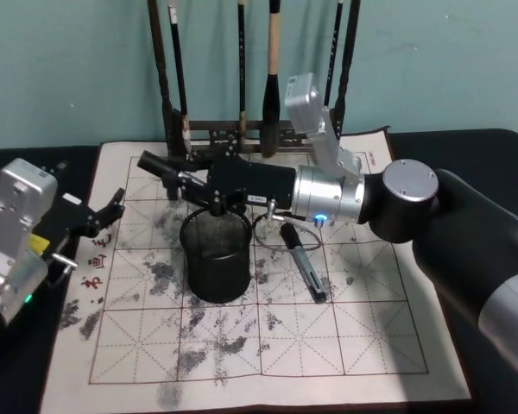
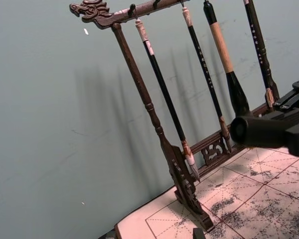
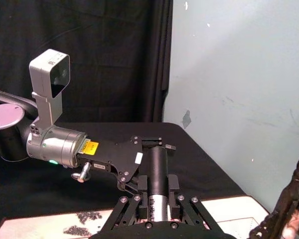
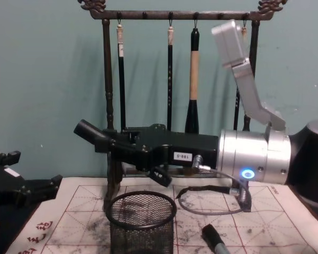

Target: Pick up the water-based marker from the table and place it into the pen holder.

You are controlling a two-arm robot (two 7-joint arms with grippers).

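Sideways, right gripper point(image 1: 187, 179) above the pen holder point(image 1: 214, 269) clamps a marker point(image 1: 155, 164); left gripper point(image 1: 102, 217) idles by red-lettered mat point(image 1: 337, 341).

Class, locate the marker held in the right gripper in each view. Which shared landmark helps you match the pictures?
Head view: marker left of centre, in the right gripper, beyond the pen holder.
Chest view: marker left of centre, above the pen holder's left rim, pointing left.
Left wrist view: marker end-on, before the brush rack.
Right wrist view: marker clamped in the gripper, close to the camera.
Shared landmark: the brush rack.
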